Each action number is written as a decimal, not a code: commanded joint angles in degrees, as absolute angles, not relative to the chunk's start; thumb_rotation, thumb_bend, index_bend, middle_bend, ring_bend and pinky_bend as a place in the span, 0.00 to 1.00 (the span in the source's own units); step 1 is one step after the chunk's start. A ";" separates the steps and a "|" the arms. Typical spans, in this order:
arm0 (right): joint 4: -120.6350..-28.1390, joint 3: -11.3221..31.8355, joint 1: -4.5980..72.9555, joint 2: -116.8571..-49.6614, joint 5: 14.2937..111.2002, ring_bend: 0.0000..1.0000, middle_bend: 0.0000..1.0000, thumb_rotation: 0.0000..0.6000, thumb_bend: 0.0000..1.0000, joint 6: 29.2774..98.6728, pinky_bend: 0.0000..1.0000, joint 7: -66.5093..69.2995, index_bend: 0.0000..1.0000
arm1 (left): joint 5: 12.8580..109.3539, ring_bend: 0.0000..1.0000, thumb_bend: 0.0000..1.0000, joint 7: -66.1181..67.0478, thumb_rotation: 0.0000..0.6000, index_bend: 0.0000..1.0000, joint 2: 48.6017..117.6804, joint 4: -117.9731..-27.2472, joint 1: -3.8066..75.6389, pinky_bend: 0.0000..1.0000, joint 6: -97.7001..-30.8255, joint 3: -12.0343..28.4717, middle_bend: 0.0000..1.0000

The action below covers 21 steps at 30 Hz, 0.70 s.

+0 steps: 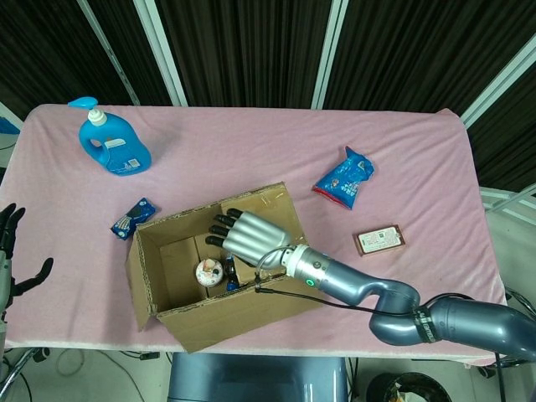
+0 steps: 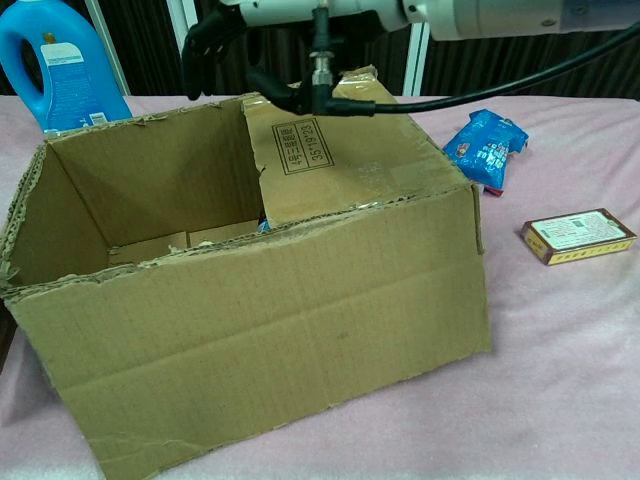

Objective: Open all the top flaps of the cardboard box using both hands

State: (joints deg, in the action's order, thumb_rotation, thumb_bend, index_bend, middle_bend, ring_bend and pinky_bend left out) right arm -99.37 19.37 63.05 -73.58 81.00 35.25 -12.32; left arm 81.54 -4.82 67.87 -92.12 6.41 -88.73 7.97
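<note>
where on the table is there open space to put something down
Bare cloth lies along the far edge between the blue bottle and the blue snack bag, and right of the small flat box. Around the cardboard box it is mostly bare too.

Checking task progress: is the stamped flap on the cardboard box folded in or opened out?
Folded in. The stamped flap lies over the right part of the cardboard box; the right hand hovers above its free edge.

Matt corrugated cardboard box, ragged-edged
</note>
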 commanded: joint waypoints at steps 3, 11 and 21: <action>-95.40 19.06 66.84 -77.97 79.79 0.17 0.26 1.00 0.84 32.36 0.22 -12.37 0.30 | 80.85 0.00 0.26 -5.50 1.00 0.00 67.68 -92.04 6.58 0.00 -87.72 8.04 0.00; -90.45 17.36 70.76 -81.81 79.48 0.17 0.29 1.00 0.86 29.31 0.23 -11.80 0.33 | 79.57 0.00 0.26 -6.78 1.00 0.00 67.38 -92.02 6.66 0.00 -86.64 8.44 0.00; -87.70 14.40 72.41 -82.95 82.04 0.17 0.40 1.00 0.86 29.34 0.23 -12.98 0.46 | 79.19 0.00 0.26 -7.42 1.00 0.00 67.14 -92.16 6.78 0.00 -85.83 8.46 0.00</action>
